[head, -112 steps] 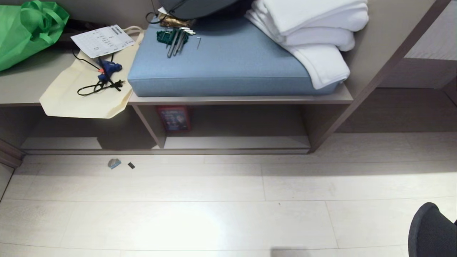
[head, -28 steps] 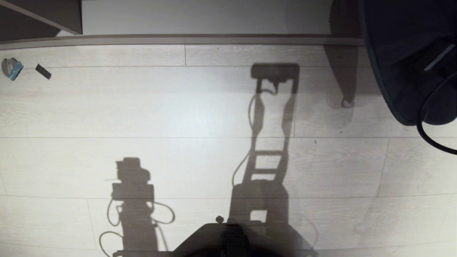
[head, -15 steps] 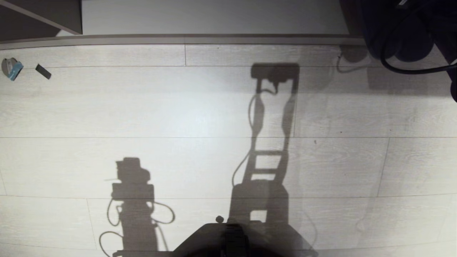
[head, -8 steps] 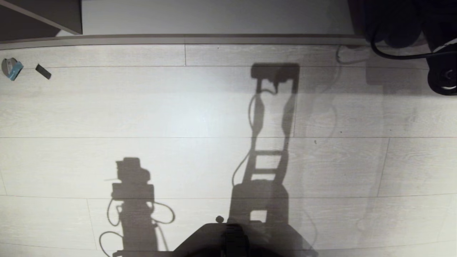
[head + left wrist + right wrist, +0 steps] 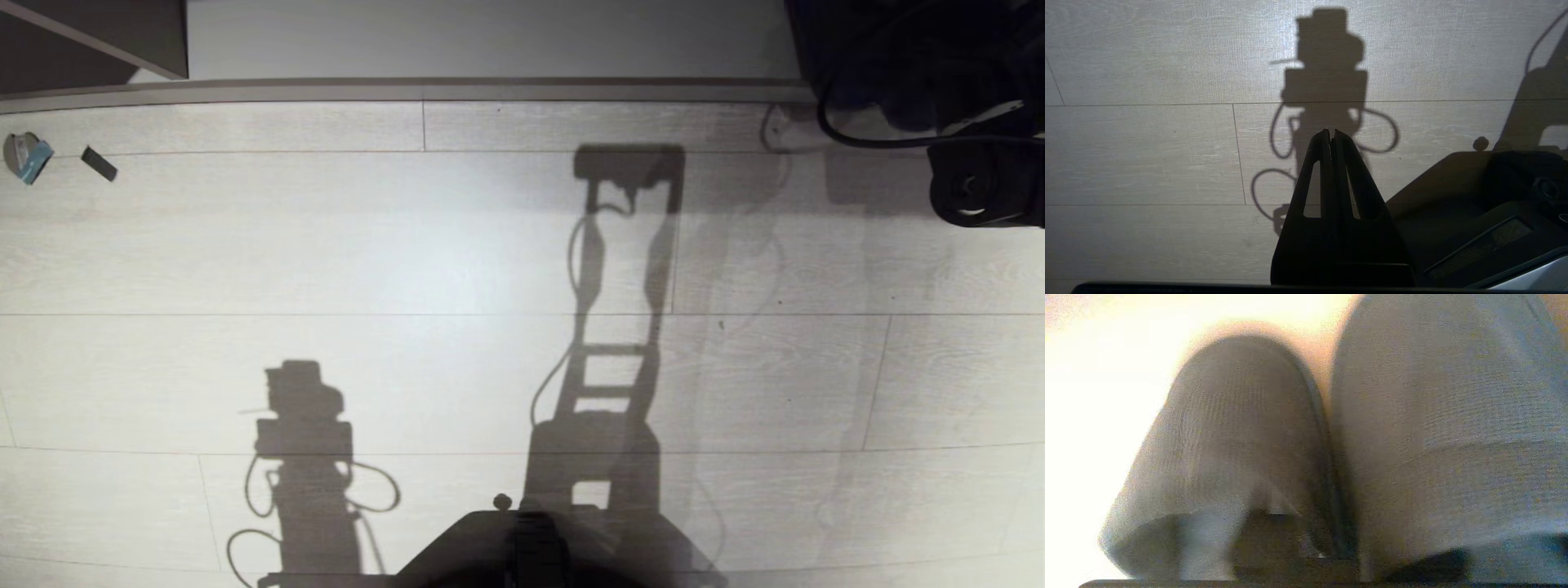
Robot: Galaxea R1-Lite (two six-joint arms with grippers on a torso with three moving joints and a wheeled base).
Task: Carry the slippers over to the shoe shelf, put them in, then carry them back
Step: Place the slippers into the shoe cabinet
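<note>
The right arm (image 5: 980, 184) has carried the slippers (image 5: 1331, 449) forward into the shoe shelf (image 5: 490, 49), its grip state unclear; the left gripper (image 5: 1331, 132) hangs closed.

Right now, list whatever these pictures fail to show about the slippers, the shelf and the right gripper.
- Slippers: the right wrist view shows two blurred rounded forms side by side, filling the frame; what they rest on is hidden.
- Right gripper: its fingers show only in part, dark and blurred, low in the right wrist view. In the head view only dark arm parts show at the top right corner, cut by the edge.
- Shelf: only its pale base board shows in the head view; the inside lies beyond the top edge.
</note>
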